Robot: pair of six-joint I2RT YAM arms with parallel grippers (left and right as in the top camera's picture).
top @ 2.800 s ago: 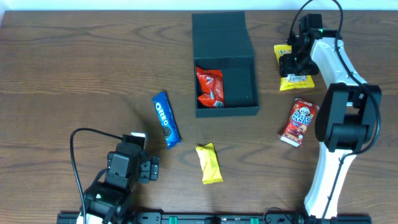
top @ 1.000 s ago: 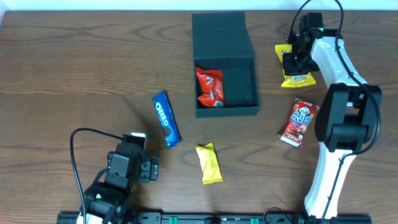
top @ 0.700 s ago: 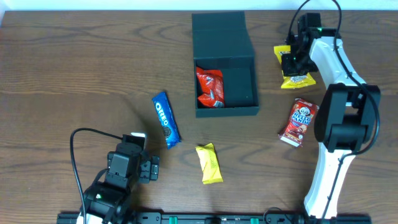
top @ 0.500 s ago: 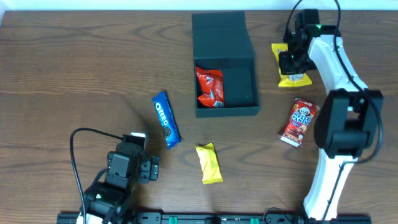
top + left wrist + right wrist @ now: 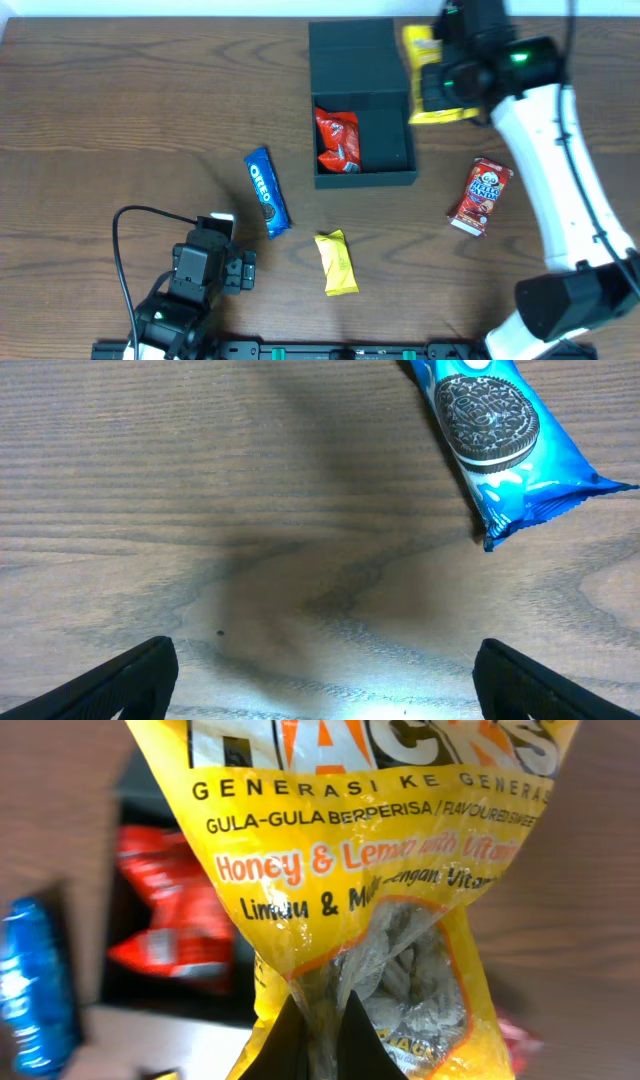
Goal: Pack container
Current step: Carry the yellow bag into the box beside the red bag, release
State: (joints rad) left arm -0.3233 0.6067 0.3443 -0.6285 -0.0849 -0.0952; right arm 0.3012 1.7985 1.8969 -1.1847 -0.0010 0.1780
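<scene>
Pinching the Hacks candy bag, right fingers hang it beside the container, upper right, for dropping in; left fingers gape, empty.

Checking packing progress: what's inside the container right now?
A red packet lies in the left half of the container; the right half is bare. Anything under the packet is hidden.

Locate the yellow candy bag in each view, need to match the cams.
Overhead: yellow candy bag is top right, in the right gripper, beside the container.
Left wrist: not in it.
Right wrist: fills the centre, pinched at its lower end by the gripper.
Shared landmark: the red packet in the container, also at left in the right wrist view; the Oreo packet ties overhead to left wrist.
</scene>
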